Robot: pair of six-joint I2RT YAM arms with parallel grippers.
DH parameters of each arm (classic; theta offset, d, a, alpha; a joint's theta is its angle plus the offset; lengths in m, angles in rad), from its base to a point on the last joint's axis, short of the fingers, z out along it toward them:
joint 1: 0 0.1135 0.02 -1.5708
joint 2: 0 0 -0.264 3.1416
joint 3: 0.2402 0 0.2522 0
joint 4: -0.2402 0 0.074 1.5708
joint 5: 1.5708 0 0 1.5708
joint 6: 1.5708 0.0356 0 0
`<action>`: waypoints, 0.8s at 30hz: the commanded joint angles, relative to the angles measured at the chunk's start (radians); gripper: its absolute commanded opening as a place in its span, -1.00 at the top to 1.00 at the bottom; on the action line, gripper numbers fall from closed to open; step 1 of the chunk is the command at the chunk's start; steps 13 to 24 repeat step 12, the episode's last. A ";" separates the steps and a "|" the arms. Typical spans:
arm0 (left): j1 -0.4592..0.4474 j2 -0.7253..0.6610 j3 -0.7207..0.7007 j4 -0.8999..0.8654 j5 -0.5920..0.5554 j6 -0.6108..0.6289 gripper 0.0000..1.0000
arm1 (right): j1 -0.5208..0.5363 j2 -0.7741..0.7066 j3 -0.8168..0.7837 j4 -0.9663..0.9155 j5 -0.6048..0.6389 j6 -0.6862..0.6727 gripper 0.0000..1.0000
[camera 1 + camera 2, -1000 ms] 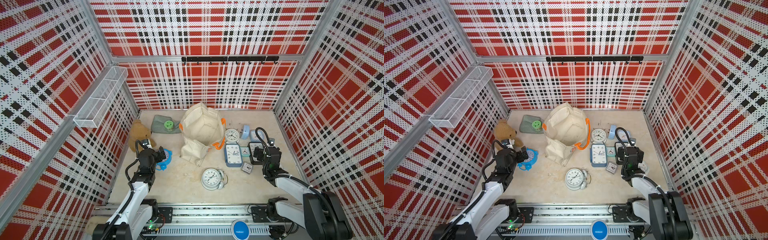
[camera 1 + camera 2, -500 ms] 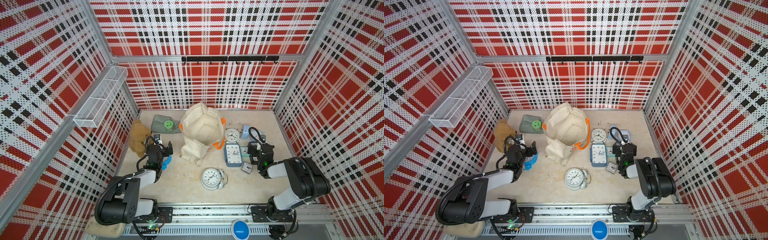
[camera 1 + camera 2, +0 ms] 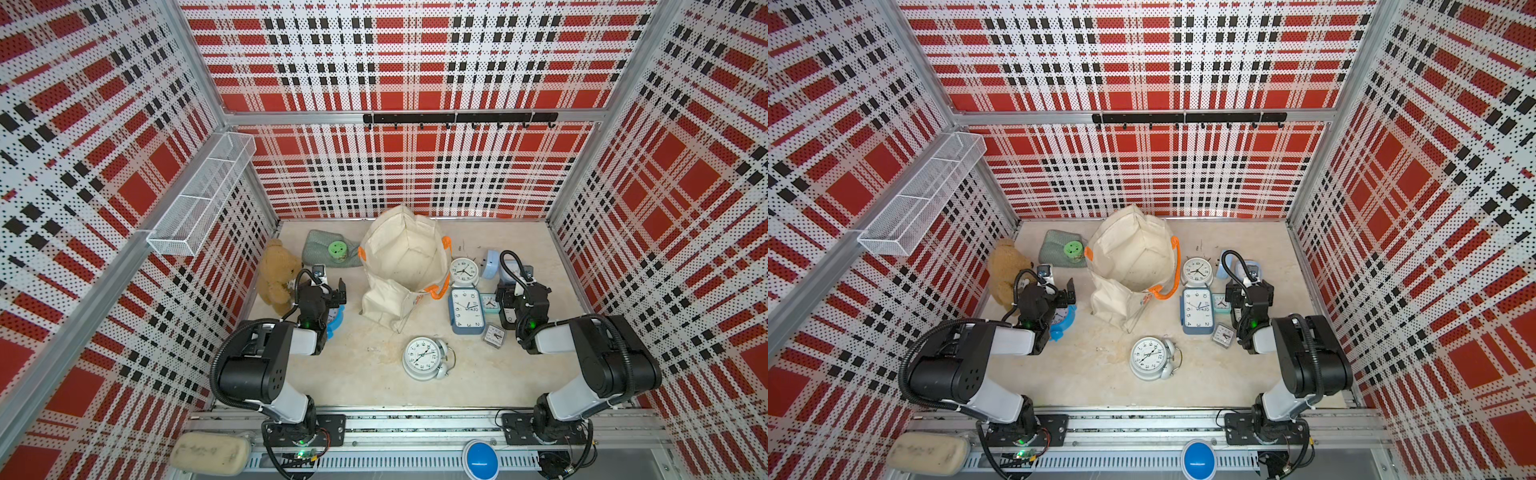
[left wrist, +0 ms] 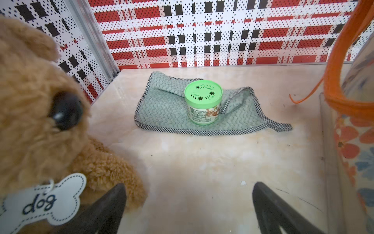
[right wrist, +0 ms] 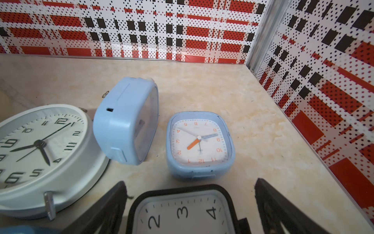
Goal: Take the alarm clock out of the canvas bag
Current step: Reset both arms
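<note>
The large, floppy cream-white canvas bag (image 3: 399,266) with orange strap handles stands slumped at 12 o'clock on the pale stone-look table (image 3: 365,386), its mouth gaping upward in both top views; inside, only creased cloth shows, so the alarm clock is either hidden in the folds or not there, and I cannot tell which. At 9 o'clock of the bag sits a brown plush dog (image 3: 276,274); beside it the left gripper (image 4: 188,185) hangs low, jaws spread wide and holding nothing, with a round bright-blue plastic clock (image 3: 334,322) partly hidden under its wrist. At 3 o'clock of the bag the right gripper (image 5: 189,182) is likewise wide and empty, above a black-framed square clock (image 5: 182,212); a round white twin-bell clock (image 3: 424,357) lies face-up at 6 o'clock of the bag.

Neither gripper touches the bag; I judge the reach-in either not begun or done, since many clocks lie outside. If a clock is inside, one gripper should pinch the rim by an orange handle (image 3: 437,293) to steady it; the other should descend through the mouth and close on hard casing, not cloth.
</note>
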 commanded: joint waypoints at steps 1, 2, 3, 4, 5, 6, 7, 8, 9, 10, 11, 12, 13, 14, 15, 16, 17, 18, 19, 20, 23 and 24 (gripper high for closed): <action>0.007 0.007 0.014 0.048 -0.010 -0.008 -0.99 | -0.008 0.014 0.026 0.043 -0.016 -0.014 -1.00; 0.007 0.008 0.014 0.048 -0.010 -0.008 -0.99 | -0.019 0.010 0.029 0.030 -0.034 -0.007 -1.00; 0.006 0.008 0.014 0.048 -0.011 -0.009 -0.99 | -0.027 0.010 0.034 0.017 -0.044 0.001 -0.99; 0.004 0.008 0.016 0.048 -0.015 -0.006 -0.99 | -0.031 0.012 0.034 0.020 -0.044 0.001 -1.00; 0.004 0.008 0.016 0.047 -0.015 -0.004 -0.99 | -0.031 0.012 0.034 0.018 -0.044 0.001 -1.00; 0.003 0.008 0.016 0.047 -0.017 -0.006 -0.99 | -0.032 0.012 0.035 0.018 -0.044 0.001 -0.99; 0.003 0.007 0.014 0.048 -0.017 -0.006 -0.99 | -0.032 0.011 0.032 0.022 -0.044 -0.001 -1.00; 0.003 0.005 0.014 0.048 -0.017 -0.007 -0.99 | -0.032 0.005 0.028 0.027 -0.044 -0.001 -1.00; 0.000 0.005 0.013 0.048 -0.022 -0.004 -0.99 | -0.031 0.001 0.026 0.025 -0.044 -0.002 -0.99; -0.010 0.005 0.013 0.050 -0.039 0.003 -0.99 | -0.032 0.001 0.022 0.037 -0.044 -0.005 -1.00; -0.019 0.008 0.017 0.048 -0.055 0.013 -0.99 | -0.032 -0.001 0.019 0.036 -0.044 -0.005 -1.00; -0.019 0.008 0.016 0.048 -0.054 0.015 -0.99 | -0.029 0.000 0.018 0.039 -0.044 -0.007 -0.99; -0.019 0.008 0.016 0.048 -0.054 0.015 -0.99 | -0.029 0.000 0.018 0.039 -0.044 -0.007 -0.99; -0.019 0.008 0.016 0.048 -0.054 0.015 -0.99 | -0.029 0.000 0.018 0.039 -0.044 -0.007 -0.99; -0.019 0.008 0.016 0.048 -0.054 0.015 -0.99 | -0.029 0.000 0.018 0.039 -0.044 -0.007 -0.99; -0.019 0.008 0.016 0.048 -0.054 0.015 -0.99 | -0.029 0.000 0.018 0.039 -0.044 -0.007 -0.99; -0.019 0.008 0.016 0.048 -0.054 0.015 -0.99 | -0.029 0.000 0.018 0.039 -0.044 -0.007 -0.99; -0.019 0.008 0.016 0.048 -0.054 0.015 -0.99 | -0.029 0.000 0.018 0.039 -0.044 -0.007 -0.99; -0.019 0.008 0.016 0.048 -0.054 0.015 -0.99 | -0.029 0.000 0.018 0.039 -0.044 -0.007 -0.99; -0.019 0.008 0.016 0.048 -0.054 0.015 -0.99 | -0.029 0.000 0.018 0.039 -0.044 -0.007 -0.99; -0.019 0.008 0.016 0.048 -0.054 0.015 -0.99 | -0.029 0.000 0.018 0.039 -0.044 -0.007 -0.99; -0.019 0.008 0.016 0.048 -0.054 0.015 -0.99 | -0.029 0.000 0.018 0.039 -0.044 -0.007 -0.99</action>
